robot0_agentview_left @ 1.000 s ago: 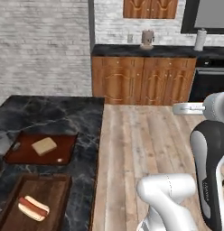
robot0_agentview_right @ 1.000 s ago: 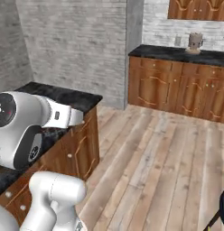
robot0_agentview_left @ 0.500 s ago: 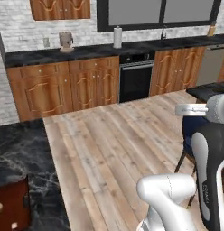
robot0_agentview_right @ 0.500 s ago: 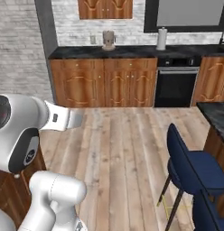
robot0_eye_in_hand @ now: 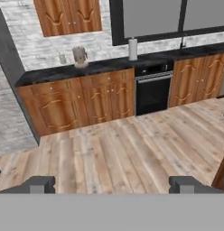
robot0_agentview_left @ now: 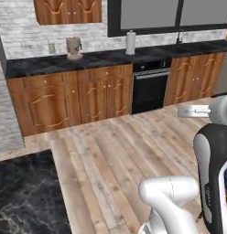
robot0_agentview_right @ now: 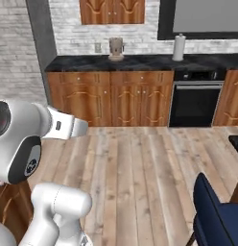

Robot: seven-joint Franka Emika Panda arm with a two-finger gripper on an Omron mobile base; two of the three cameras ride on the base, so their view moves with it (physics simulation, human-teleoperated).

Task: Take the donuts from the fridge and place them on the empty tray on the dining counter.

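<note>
pincer [robot0_eye_in_hand: 111, 184] agape (empty); left base view catches dining counter [robot0_agentview_left: 24, 196].

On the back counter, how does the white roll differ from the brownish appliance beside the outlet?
The white roll is a plain, slim upright cylinder; the brownish appliance is squatter and sits on a wider base. The roll stands above the oven, the appliance above wooden cabinets. Both stand upright on the black counter.

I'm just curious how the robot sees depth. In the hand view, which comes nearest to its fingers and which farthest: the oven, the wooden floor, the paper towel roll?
1. Wooden floor, right ahead of the open fingers.
2. Oven, across the floor, right of centre.
3. Paper towel roll, on the back counter above the oven's left edge, against the wall.
</note>
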